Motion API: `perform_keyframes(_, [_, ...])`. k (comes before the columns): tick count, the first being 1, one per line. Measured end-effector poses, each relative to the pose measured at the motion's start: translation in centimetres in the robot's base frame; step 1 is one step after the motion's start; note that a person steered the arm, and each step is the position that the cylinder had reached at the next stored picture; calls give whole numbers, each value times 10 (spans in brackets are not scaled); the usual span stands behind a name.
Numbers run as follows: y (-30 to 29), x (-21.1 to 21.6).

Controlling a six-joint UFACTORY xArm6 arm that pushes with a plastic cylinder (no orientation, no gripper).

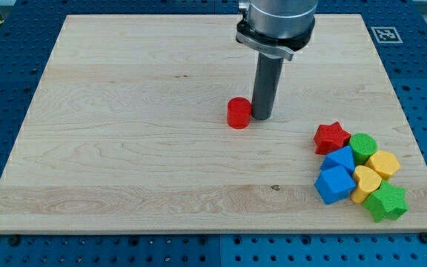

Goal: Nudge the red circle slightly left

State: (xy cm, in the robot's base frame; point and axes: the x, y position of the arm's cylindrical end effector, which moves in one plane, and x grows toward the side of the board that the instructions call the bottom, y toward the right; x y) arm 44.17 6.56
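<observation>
The red circle (pixel 238 113) is a short red cylinder near the middle of the wooden board (pixel 124 111). My tip (pixel 262 118) rests on the board just to the right of the red circle, touching it or nearly so. The dark rod rises from there to the grey arm head at the view's top.
A cluster of blocks lies at the lower right: a red star (pixel 331 137), a green circle (pixel 362 145), a yellow block (pixel 383 163), two blue blocks (pixel 340 159) (pixel 334 185), a yellow heart (pixel 366 182) and a green star (pixel 387 202). Blue pegboard surrounds the board.
</observation>
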Motion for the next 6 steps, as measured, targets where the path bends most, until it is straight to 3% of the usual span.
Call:
perform_keyframes(3, [2, 31])
perform_keyframes(6, [-19, -46])
